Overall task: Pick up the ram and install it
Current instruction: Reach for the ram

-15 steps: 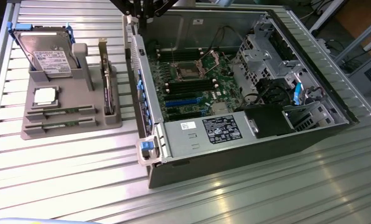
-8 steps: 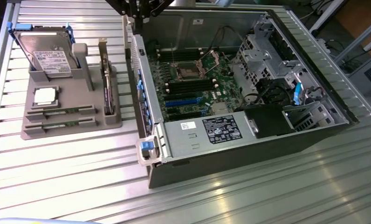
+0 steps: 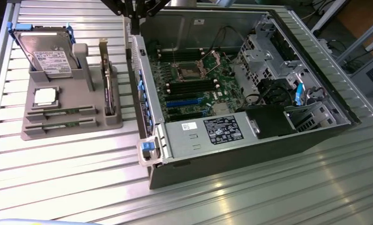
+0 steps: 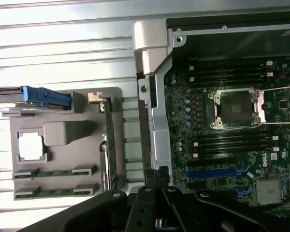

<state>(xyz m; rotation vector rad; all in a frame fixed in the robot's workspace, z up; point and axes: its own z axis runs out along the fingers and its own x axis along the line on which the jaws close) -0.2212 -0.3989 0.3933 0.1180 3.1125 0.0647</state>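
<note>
Two ram sticks, green and narrow, lie in the front slots of a grey holder (image 3: pixel 30 133): one ram stick (image 3: pixel 64 113) (image 4: pixel 54 172) and a second (image 3: pixel 64 125) (image 4: pixel 54 192) beside it. My gripper (image 3: pixel 135 11) (image 4: pixel 157 176) hangs high over the near wall of the open computer case (image 3: pixel 150 117), between the holder and the motherboard (image 3: pixel 199 89) (image 4: pixel 232 159). It is shut and holds nothing. Dark memory slots (image 4: pixel 232 145) flank the processor socket (image 3: pixel 190 71) (image 4: pixel 233 108).
On the holder also stand a hard drive (image 3: pixel 48 54) with blue rails, a square silver processor chip (image 3: pixel 44 96) (image 4: pixel 31 146) and an upright dark card (image 3: pixel 108 89) (image 4: pixel 108 140). The case holds a power supply (image 3: pixel 214 131), cables and drive cages (image 3: pixel 268 51). The table (image 3: pixel 80 178) is ribbed metal.
</note>
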